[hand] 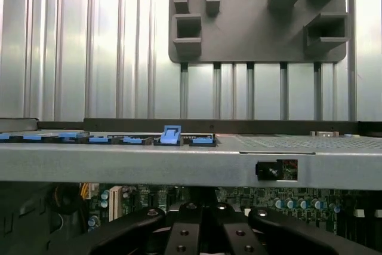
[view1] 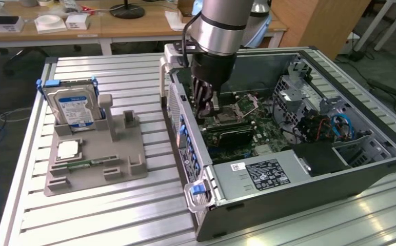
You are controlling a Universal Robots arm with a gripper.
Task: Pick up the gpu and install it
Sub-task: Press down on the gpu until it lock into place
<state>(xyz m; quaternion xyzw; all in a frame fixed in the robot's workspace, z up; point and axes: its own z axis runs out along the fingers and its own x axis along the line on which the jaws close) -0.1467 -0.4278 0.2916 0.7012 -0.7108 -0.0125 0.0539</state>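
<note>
**Reaching into the open PC case, gripper closed above the motherboard**

Arm (view1: 218,25) comes down from the top of the exterior view into the open computer case (view1: 362,169), which lies on its side on the slatted metal table (view1: 109,215). Gripper (view1: 205,105) sits low inside, just over the motherboard (view1: 253,130), beside the case's rear wall with its blue slot clips (view1: 184,134). Fingers are drawn together; the wrist view shows the black linkages (hand: 197,231) converging at the centre.

GPU: cannot tell its exact position. A dark flat piece (view1: 229,134) lies on the board just beside the fingertips, possibly the card, but the fingers block the contact point and I cannot tell whether anything is clamped.

On the exterior view's left, well apart from the case, stands a grey fixture tray (view1: 126,166). Its upright slot holds the silver hard drive (view1: 75,107) with blue-white label in a blue carrier. A square CPU chip (view1: 68,149) and a narrow green memory stick (view1: 81,164) lie flat in the tray's pockets.

Wrist view: looking over the case's rear wall (hand: 179,162), blue clips (hand: 171,136) along it, the grey tray (hand: 256,10) beyond on the table, green board with capacitors (hand: 298,202) below.
</note>
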